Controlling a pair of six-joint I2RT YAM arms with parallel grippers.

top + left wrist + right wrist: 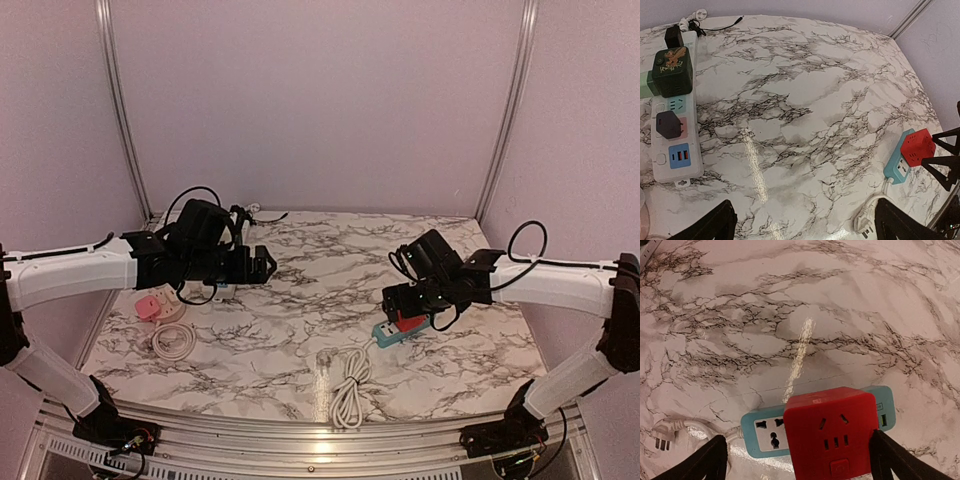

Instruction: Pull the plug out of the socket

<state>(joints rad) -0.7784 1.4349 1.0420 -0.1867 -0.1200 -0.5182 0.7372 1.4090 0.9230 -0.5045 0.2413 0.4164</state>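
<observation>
A red cube plug (830, 435) sits plugged into a teal power strip (762, 432) on the marble table; both also show in the top view, the red cube (411, 321) on the teal strip (389, 335). My right gripper (800, 465) is open and straddles the red cube: its right finger (890, 460) is at the cube's side, and its left finger (710, 462) stands well apart. My left gripper (805, 225) is open and empty above bare table, far left of the red cube (917, 147).
A white power strip (677, 150) at the left carries a dark green cube (672, 72) and a black plug (669, 125). The teal strip's white cable (350, 385) lies coiled at the front. A pink object (150, 305) and a white coil (172, 340) lie left.
</observation>
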